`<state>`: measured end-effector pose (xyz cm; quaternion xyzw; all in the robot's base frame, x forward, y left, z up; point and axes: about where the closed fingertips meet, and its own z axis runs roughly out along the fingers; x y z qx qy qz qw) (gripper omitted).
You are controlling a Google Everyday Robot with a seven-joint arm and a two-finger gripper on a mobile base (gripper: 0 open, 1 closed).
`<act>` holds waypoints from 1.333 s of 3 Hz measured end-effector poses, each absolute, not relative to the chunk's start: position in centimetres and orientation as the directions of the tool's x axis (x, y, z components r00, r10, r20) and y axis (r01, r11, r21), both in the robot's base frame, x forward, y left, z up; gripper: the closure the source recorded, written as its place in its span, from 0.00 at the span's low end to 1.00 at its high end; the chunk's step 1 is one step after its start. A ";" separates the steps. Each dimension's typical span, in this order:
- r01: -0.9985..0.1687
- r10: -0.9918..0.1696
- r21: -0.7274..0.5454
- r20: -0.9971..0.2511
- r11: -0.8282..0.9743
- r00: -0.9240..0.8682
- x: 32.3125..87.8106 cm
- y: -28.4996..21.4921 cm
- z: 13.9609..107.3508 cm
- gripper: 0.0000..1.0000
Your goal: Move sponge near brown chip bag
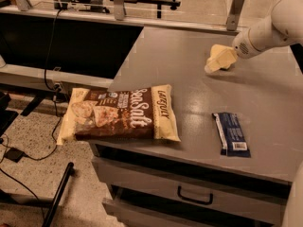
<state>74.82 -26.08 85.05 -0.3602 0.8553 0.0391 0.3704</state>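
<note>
The pale yellow sponge (211, 67) lies on the grey table (184, 74) at the far right. My gripper (226, 55) comes in from the upper right on a white arm. It sits right at the sponge, covering the sponge's upper part. The two look alike in colour and I cannot separate them clearly. The brown chip bag (120, 113), with white "Sea Salt" lettering and cream ends, lies flat at the table's front left corner. Its left end hangs over the edge. The sponge is well apart from the bag.
A small dark blue wrapped bar (231, 134) lies near the front right of the table. Drawers (194, 195) sit under the front edge. Cables run across the floor at the left. A railing and another desk stand behind.
</note>
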 end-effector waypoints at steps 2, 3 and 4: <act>-0.650 -0.588 -0.195 -0.660 0.735 -0.468 74.9 -25.8 84.6 0.33; -0.652 -0.589 -0.192 -0.659 0.733 -0.468 75.0 -25.6 84.4 0.56; -0.661 -0.586 -0.181 -0.663 0.728 -0.465 74.9 -25.3 84.3 0.78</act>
